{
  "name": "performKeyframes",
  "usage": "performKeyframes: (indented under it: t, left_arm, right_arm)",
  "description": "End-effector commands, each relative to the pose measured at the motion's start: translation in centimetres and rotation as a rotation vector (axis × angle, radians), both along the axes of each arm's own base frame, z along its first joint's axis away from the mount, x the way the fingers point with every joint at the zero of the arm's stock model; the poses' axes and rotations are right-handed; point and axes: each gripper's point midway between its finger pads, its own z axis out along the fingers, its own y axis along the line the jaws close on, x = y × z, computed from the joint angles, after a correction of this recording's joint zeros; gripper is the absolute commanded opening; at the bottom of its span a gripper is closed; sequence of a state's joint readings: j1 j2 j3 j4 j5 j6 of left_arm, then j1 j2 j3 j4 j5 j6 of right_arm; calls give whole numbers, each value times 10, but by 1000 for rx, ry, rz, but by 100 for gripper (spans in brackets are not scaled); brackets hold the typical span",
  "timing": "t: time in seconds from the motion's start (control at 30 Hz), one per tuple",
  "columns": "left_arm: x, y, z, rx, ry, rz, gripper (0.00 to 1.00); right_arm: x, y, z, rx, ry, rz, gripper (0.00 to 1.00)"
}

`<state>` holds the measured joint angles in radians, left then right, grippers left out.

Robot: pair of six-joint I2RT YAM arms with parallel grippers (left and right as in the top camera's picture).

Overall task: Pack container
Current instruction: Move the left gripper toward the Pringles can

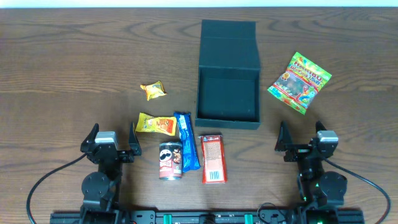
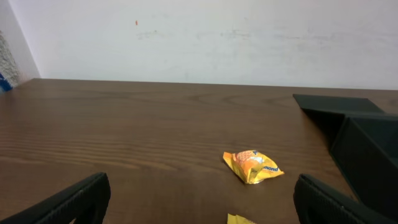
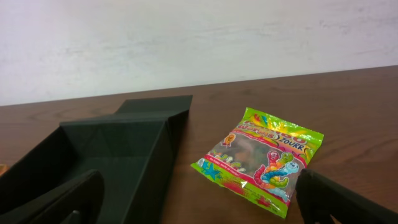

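Jaws wide apart on both arms, nothing held. Left gripper (image 1: pixel 114 128) parked near-left of the container, right gripper (image 1: pixel 301 129) near-right of it, both well clear of its walls.

Container (image 1: pixel 227 96): dark teal box, mid-table, flap lid laid open on the far side, interior bare. Nothing packed yet.

Gummy bag (image 1: pixel 300 81): green, flat, right of the container, apart from it. Also plain in the right wrist view.

Red packet (image 1: pixel 212 158): just in front of the container's near wall, lying lengthwise.

Blue bar (image 1: pixel 185 149): near-left of the container's front corner, beside the red packet.

Chip can (image 1: pixel 170 160): short, lying on its side, left of the blue bar and touching or nearly touching it; cannot tell which.

Yellow packet (image 1: pixel 156 125): left of the container's front corner, its end against the blue bar.

Small orange-yellow sweet (image 1: pixel 153 90): alone, well left of the container. Low and right of centre in the left wrist view.

Judgement: step in hand is the very start, first pick not begun. Next move calls for choosing one item per arm. The gummy bag suits the right arm and the sweet the left; flat packets need a low pinch at an edge.
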<state>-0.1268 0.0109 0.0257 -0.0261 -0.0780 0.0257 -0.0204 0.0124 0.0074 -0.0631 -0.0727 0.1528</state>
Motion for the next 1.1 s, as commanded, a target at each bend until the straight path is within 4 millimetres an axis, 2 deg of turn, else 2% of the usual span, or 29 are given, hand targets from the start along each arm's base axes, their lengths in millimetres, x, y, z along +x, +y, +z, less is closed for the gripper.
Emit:
performKeyframes:
  t: [0.0, 0.3, 0.37, 0.47, 0.57, 0.7, 0.83, 0.93, 1.0, 1.07]
  left_arm:
    - [-1, 1, -19, 4, 58, 4, 95]
    - [-1, 6, -18, 53, 52, 30, 95]
    - [1, 11, -1, 27, -17, 64, 95]
    - [0, 1, 27, -83, -98, 5, 95]
    - [-8, -11, 46, -166, -71, -61, 95]
    - [-21, -13, 79, -172, -2, -78, 95]
    - [-26, -16, 120, -164, 97, -91, 95]
    - [-24, -33, 145, -173, 220, -172, 95]
    - [-23, -42, 150, -183, 350, -213, 95]
    - [-25, -48, 144, -193, 508, -229, 95]
  right_arm:
    - [0, 0, 0, 11, 0, 1, 99]
    - [0, 0, 0, 11, 0, 1, 99]
    - [0, 0, 0, 11, 0, 1, 99]
    - [0, 0, 0, 11, 0, 1, 99]
    - [0, 0, 0, 11, 0, 1, 99]
    - [0, 0, 0, 11, 0, 1, 99]
    - [0, 0, 0, 11, 0, 1, 99]
    - [0, 0, 0, 11, 0, 1, 99]
    - [0, 0, 0, 11, 0, 1, 99]
    - [0, 0, 0, 11, 0, 1, 99]
